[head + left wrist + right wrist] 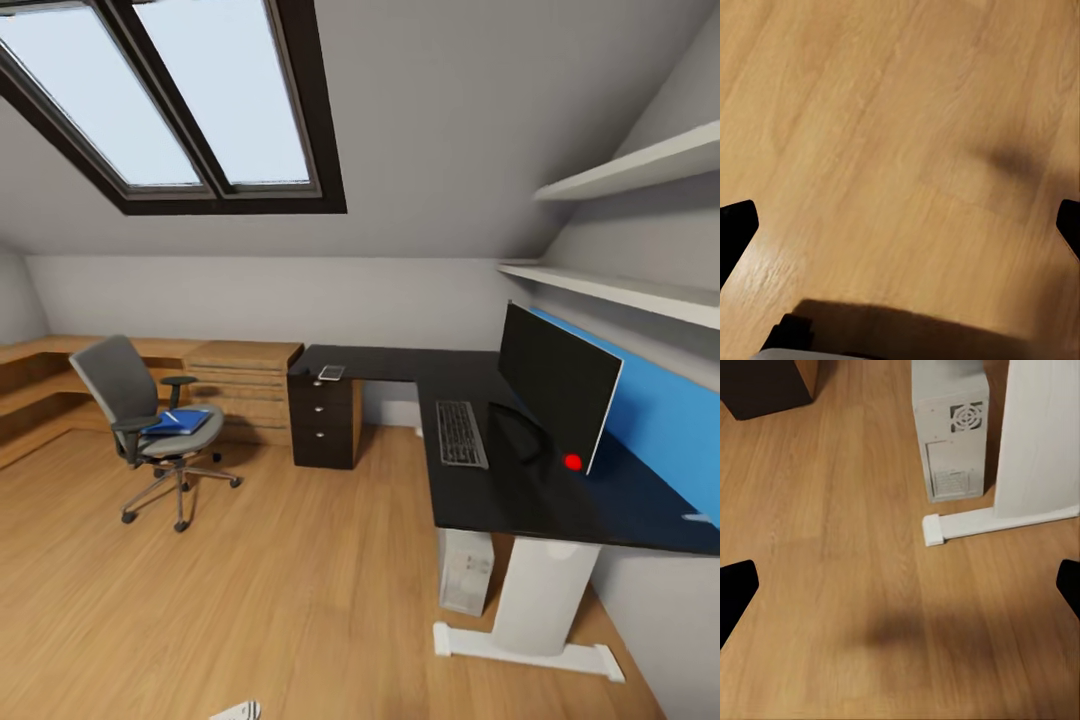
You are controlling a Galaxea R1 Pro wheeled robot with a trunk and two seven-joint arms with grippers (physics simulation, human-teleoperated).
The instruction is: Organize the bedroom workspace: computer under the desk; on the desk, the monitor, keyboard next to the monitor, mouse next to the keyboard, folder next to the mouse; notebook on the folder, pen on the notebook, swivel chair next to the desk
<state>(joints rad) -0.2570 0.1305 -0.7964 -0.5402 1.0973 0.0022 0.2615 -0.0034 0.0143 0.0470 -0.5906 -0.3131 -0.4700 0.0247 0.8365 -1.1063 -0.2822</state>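
Two skylights [170, 100] light the head view: monitor [555, 385] and keyboard [461, 433] sit on the desk [520, 500], folder [180, 421] on the swivel chair [145, 425]. Left wrist view: left gripper [900, 225] spread wide over wood floor [900, 112]. Right wrist view: right gripper [900, 589] equally wide apart, computer [950, 427] beside the desk's white leg [1039, 435].

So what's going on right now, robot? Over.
Both grippers open, empty, over bare floor. Folder with pen on the chair, away from the desk. Monitor and keyboard on desk, computer underneath. Path looks open.
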